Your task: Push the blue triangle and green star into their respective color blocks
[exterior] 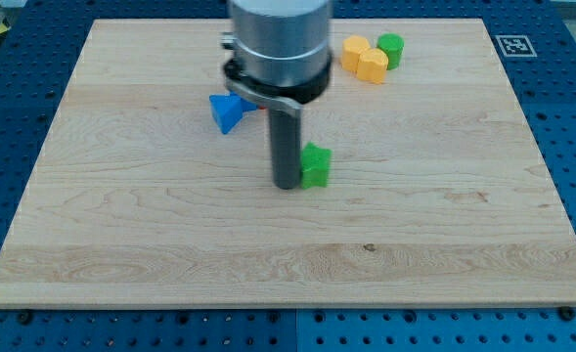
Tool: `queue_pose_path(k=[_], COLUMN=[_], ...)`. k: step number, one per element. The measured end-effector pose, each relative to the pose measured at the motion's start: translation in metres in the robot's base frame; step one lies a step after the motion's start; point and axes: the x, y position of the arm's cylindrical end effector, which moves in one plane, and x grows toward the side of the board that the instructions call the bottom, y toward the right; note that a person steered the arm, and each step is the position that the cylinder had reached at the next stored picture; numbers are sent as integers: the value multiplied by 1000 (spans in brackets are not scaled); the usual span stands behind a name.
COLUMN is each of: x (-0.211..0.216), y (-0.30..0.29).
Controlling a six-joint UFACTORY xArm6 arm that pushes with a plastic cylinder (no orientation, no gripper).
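The blue triangle (227, 111) lies on the wooden board (170, 235), up and left of the middle. Another blue piece (249, 102) peeks out beside it, mostly hidden by my arm. The green star (315, 165) sits near the board's middle. My tip (286, 183) rests on the board right against the star's left side, below and right of the blue triangle. A green round block (391, 49) stands at the view's top, right of centre.
A yellow heart-like block (364, 59) lies at the view's top, touching the green round block's left side. The arm's grey body (278, 44) hides part of the board's top middle. A blue perforated table surrounds the board.
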Motion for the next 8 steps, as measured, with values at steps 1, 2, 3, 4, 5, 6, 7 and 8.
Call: queue_pose_path(k=[1, 2, 3, 4, 5, 6, 7, 8], x=[-2, -4, -26, -60, -95, -127, -150, -155], y=[22, 58, 76, 87, 96, 110, 118, 118])
